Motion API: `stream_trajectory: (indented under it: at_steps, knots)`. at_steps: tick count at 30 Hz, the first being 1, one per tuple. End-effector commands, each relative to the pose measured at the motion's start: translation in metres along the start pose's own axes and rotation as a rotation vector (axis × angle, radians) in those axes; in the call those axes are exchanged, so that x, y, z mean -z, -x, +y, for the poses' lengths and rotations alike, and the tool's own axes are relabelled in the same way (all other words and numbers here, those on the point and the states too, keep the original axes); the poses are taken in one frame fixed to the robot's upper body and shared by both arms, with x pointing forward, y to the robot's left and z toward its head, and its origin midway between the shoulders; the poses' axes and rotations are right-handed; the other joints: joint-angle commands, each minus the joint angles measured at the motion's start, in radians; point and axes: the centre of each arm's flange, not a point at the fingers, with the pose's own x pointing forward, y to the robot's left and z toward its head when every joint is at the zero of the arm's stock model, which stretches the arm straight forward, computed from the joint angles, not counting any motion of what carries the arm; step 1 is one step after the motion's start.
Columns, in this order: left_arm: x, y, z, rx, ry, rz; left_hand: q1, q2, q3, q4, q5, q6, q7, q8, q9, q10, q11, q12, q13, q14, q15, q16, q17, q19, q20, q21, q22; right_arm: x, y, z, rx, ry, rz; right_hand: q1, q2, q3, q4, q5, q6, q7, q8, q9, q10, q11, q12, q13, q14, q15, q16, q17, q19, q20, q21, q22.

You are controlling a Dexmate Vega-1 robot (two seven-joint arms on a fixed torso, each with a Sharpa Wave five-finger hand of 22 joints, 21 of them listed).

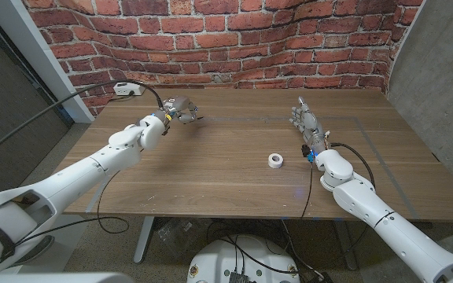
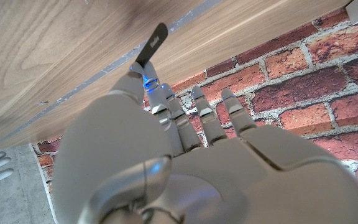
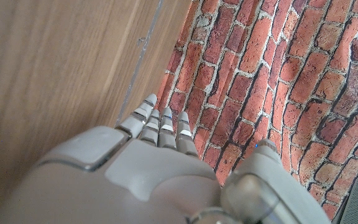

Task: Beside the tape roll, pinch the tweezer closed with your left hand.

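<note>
Tweezer (image 2: 152, 48), dark and slim, pinched by the left hand (image 1: 178, 108) between thumb and a finger, its free end projecting toward the table (image 1: 234, 192) in the left wrist view; in the head view the tool is too small to resolve, and the hand appears in the upper left of the frame, raised over the far left part of the tabletop. Judged from its thin, flat form, the tweezer should be light, stiff along its length yet springy across the two arms, and probably smooth enough to twist or slip from hard fingertips; the sound place to squeeze is likely the middle of the arms, away from the joined end. Tape roll (image 1: 275, 160), white, small, lying flat near the centre of the frame, well apart from the left hand, so the pinch is not yet beside it. Right hand (image 1: 303, 122), right of centre, standing upright with fingers extended together and holding nothing. Surface: wood-grain tabletop with faint taped lines. Room: red brick wall (image 1: 234, 39) behind the table, a grey panel at the right edge, and cables trailing at upper left.
</note>
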Motion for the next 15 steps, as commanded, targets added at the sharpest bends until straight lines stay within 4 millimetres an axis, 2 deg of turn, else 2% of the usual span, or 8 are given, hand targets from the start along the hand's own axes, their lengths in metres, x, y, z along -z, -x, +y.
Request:
stream_trajectory:
  at_steps: [1, 15]
  knots:
    - [0.0036, 0.0019, 0.0014, -0.007, -0.006, 0.019, -0.005, -0.003, 0.003, 0.005, 0.006, 0.007, -0.001, 0.011, 0.056, -0.004, -0.001, -0.002, 0.002, -0.006, -0.140, -0.003, 0.001, 0.000, -0.008, -0.001, 0.003, 0.0014, -0.0004, 0.0002, -0.003, -0.004, 0.001, 0.006, 0.010, -0.002, -0.005, -0.001, 0.009, -0.005, -0.003, 0.006, 0.004, 0.009, 0.006, 0.001, -0.002, 0.008, 0.001, 0.003, 0.001, -0.001, -0.002, 0.002]
    - [0.0127, 0.0044, -0.0031, -0.021, -0.008, 0.033, -0.005, -0.010, 0.007, 0.000, 0.006, -0.007, 0.007, 0.004, 0.042, -0.015, 0.001, -0.007, 0.003, -0.008, -0.139, -0.004, 0.000, 0.004, -0.010, 0.001, 0.003, 0.0004, 0.0008, 0.0021, -0.003, 0.002, 0.000, 0.006, 0.010, -0.003, -0.006, -0.001, 0.010, -0.005, -0.003, 0.006, 0.004, 0.008, 0.006, 0.001, -0.003, 0.008, 0.000, 0.003, 0.001, -0.001, -0.002, 0.002]
